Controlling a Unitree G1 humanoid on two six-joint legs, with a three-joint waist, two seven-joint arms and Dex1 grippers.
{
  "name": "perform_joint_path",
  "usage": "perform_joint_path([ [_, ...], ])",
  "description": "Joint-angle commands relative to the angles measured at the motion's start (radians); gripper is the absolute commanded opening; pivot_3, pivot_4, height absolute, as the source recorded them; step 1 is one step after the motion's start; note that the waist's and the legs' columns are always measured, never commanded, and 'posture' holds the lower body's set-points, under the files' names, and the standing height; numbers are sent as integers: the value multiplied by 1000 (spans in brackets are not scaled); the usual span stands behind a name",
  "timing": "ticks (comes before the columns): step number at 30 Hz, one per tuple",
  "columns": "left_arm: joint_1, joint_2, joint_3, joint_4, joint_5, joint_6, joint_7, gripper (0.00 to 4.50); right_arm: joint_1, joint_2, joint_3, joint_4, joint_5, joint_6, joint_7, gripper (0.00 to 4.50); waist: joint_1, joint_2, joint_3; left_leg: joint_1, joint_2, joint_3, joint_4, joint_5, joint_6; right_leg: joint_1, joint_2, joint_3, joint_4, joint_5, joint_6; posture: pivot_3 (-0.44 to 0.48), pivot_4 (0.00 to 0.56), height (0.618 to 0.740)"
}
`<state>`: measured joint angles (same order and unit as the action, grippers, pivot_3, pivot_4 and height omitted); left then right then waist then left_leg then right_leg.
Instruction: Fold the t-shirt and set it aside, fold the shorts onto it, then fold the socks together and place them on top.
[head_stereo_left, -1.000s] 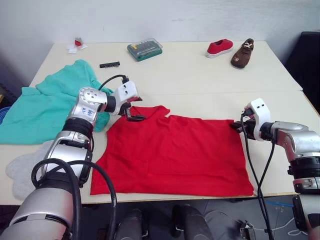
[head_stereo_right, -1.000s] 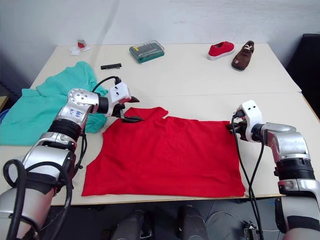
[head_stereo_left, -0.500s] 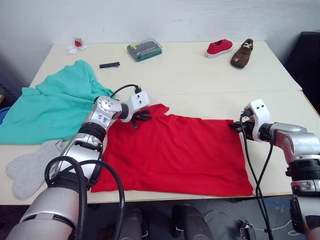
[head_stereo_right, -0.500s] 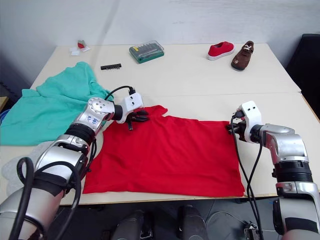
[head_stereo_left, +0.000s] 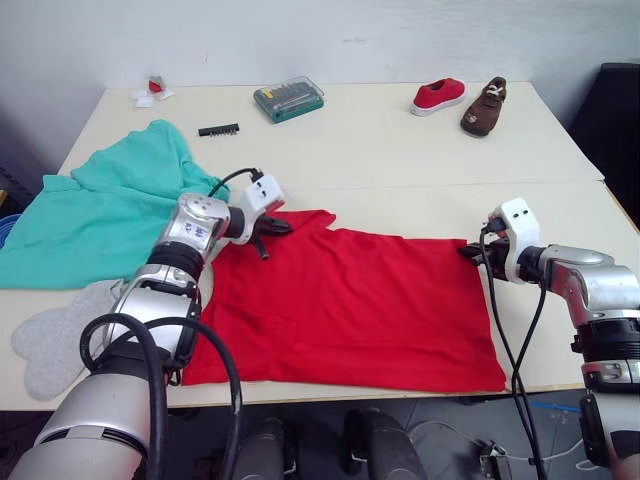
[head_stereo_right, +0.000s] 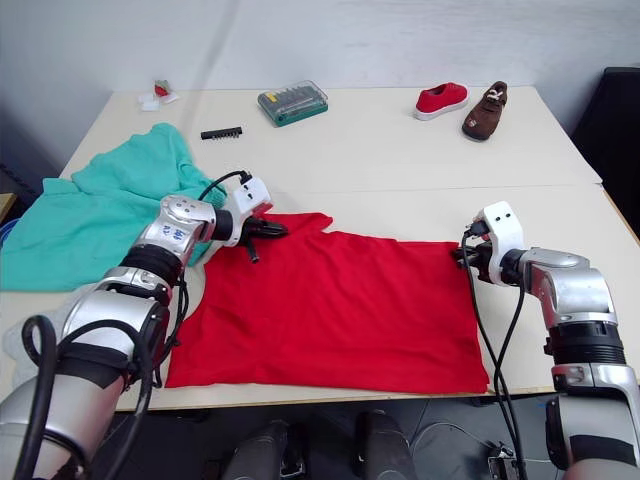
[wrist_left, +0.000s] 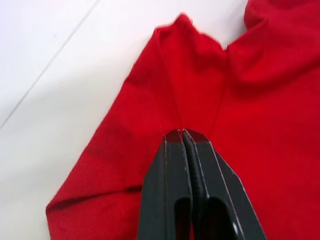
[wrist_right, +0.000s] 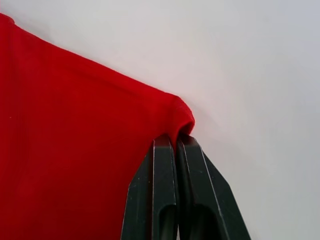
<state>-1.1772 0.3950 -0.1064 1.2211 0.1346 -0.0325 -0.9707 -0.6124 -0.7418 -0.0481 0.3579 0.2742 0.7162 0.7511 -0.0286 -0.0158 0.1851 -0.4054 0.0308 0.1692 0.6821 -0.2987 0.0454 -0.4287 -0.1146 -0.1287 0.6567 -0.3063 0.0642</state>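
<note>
While the light grey knit socks (head_stereo_left: 55, 335) lie limp at the tabletop's (head_stereo_left: 400, 150) near edge, outward of the left arm and untouched, and the teal soft fabric shorts (head_stereo_left: 100, 205) sprawl just outside the left gripper (head_stereo_left: 265, 232), the work in hand is plainly the first fold. That left gripper is pinched tight on a ridge of cloth at the shoulder end of the bright red short-sleeved t-shirt (head_stereo_left: 350, 305), beside the collar notch. Between the two grippers the shirt lies spread flat, close to smooth. At the other end, the right gripper (head_stereo_left: 472, 253) is clamped on the far hem corner, a small roll of red fabric caught between its black fingers (wrist_right: 160, 200). Beyond both grippers sit a green bit case (head_stereo_left: 289, 98), a red shoe (head_stereo_left: 439, 95) and a brown shoe (head_stereo_left: 485, 106), well apart from the clothes.

To fold well, I'd judge both grippers should lift together, keep the far edge taut and carry it evenly toward the near edge, so the corners meet without bunching.
</note>
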Motion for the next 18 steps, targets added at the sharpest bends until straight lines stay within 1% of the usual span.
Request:
perform_joint_path([
  [1,-24,27,46,-69,-62,-39,-78,40,14,20,-67,-34,29,-57,-2,0,0,0,0,0,0,0,0,0,0,0,0,0,0,0,0,0,150,740],
  [5,8,82,62,-145,-99,-32,-203,40,47,21,-143,-116,66,-132,11,0,-2,0,0,-1,0,0,-1,0,0,-1,0,0,2,0,0,0,150,740],
  [8,63,132,50,-238,-109,-13,-287,40,123,-12,-143,-181,41,-253,67,0,0,0,0,-1,0,0,-1,0,0,0,1,0,2,0,0,0,150,740],
  [12,162,200,37,-366,-114,16,-350,40,243,-53,-135,-244,-6,-430,116,0,0,0,0,0,0,0,-1,0,0,0,1,0,2,0,0,0,150,740],
  [15,244,246,32,-464,-120,43,-384,40,339,-90,-117,-242,-80,-620,148,0,3,0,0,-1,0,0,-1,0,0,0,1,0,1,0,0,0,150,740],
  [18,320,289,23,-542,-113,42,-388,40,385,-105,-117,-177,-133,-720,133,0,1,0,0,0,-1,0,0,0,0,0,1,0,1,0,0,0,150,740],
])
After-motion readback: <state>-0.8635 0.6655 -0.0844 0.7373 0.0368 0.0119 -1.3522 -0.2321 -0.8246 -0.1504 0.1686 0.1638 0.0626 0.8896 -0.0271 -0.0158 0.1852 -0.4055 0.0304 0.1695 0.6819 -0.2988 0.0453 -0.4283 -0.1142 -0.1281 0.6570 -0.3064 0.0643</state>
